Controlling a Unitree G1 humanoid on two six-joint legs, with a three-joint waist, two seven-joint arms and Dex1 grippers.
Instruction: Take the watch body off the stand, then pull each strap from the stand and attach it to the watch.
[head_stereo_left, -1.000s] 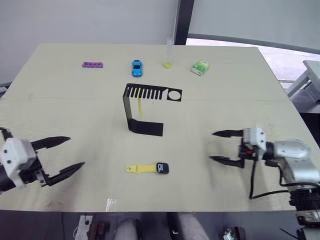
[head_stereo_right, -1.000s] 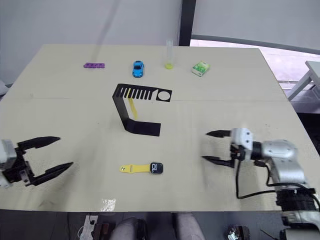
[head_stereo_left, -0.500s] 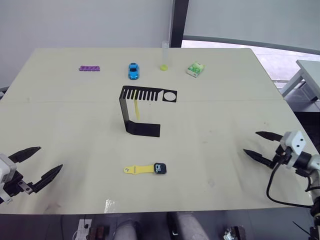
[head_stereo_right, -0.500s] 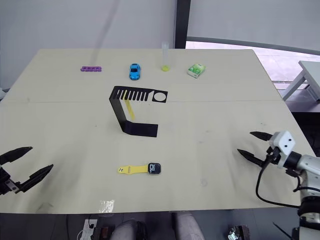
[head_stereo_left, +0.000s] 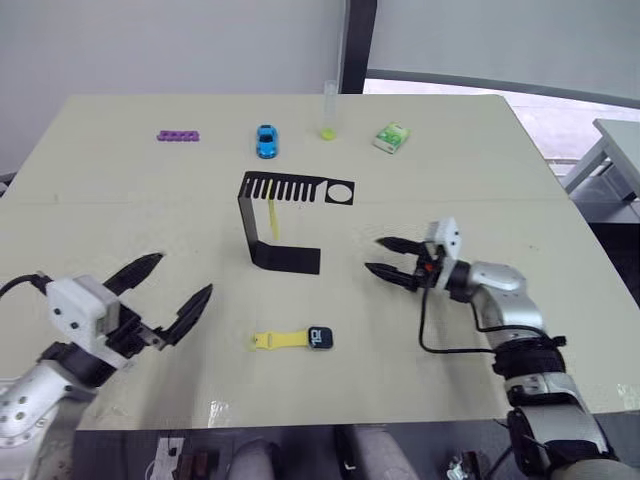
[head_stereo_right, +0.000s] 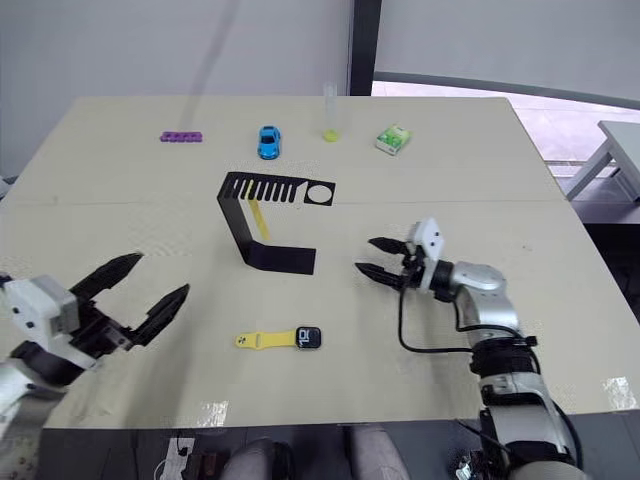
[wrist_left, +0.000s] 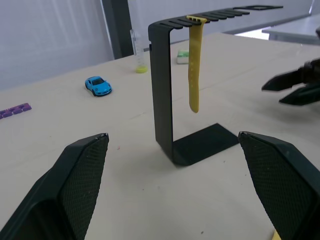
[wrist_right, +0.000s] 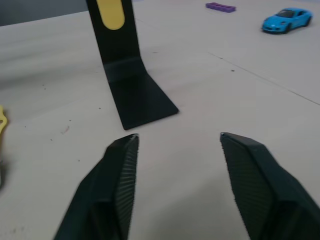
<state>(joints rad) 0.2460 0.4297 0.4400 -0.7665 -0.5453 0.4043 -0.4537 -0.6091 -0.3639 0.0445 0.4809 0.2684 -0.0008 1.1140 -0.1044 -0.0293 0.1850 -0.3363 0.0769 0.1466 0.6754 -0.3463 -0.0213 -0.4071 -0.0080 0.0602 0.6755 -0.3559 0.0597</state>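
Both arms are swinging back inward, the left end effector (head_stereo_left: 165, 290) and right end effector (head_stereo_left: 385, 258) gaping empty toward the stand (head_stereo_left: 285, 220), where one strap (head_stereo_left: 274, 217) is hanging while the watch body (head_stereo_left: 322, 337) is lying nearer on the table (head_stereo_left: 480, 170).

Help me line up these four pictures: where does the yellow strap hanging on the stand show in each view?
Left eye view: hanging strap under the slotted top plate of the stand.
Right eye view: same strap, inside the stand's bend.
Left wrist view: strap hangs from the top plate, upper middle.
Right wrist view: just its rounded tip, against the upright.
Shared landmark: the blue toy car.
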